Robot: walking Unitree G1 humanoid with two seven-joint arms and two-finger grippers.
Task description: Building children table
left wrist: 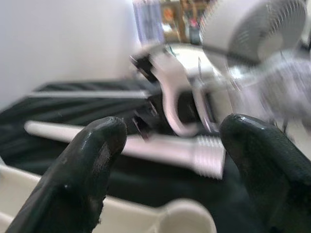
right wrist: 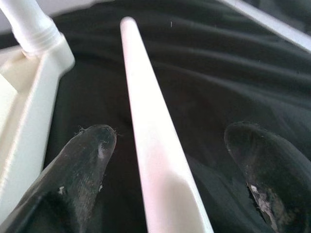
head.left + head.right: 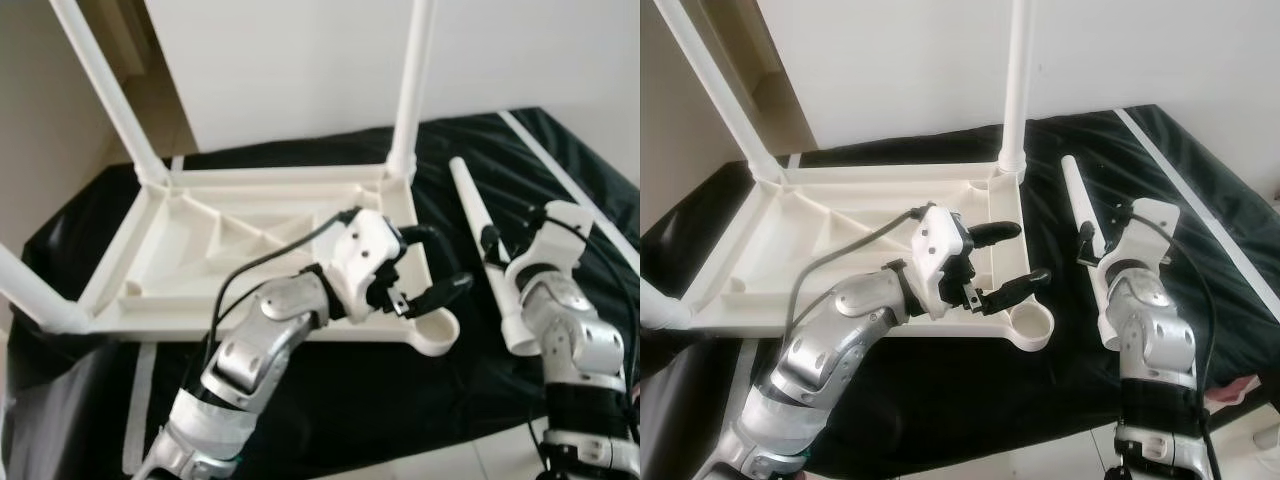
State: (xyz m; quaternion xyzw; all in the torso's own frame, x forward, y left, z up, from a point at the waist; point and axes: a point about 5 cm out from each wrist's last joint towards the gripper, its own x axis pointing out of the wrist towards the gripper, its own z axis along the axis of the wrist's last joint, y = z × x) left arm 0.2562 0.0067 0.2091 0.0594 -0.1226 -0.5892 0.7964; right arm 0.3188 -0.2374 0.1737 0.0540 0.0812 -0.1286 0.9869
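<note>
Black cloth [image 3: 350, 400] is spread over the work table before a white wall. Item: white children's table top [image 3: 250, 250], laid upside down at centre, three legs fitted upright. Item: loose table leg [image 3: 485, 250], laid at 3 o'clock beside it. Left gripper [image 3: 430, 265] is held wide open above the empty corner socket [image 3: 437, 335]. Right gripper [image 2: 165, 160] is spread wide astride the loose leg, not touching.

A cream-white table top [image 3: 200, 250] and white loose leg [image 3: 485, 250] lie on plain black cloth [image 3: 350, 400].
</note>
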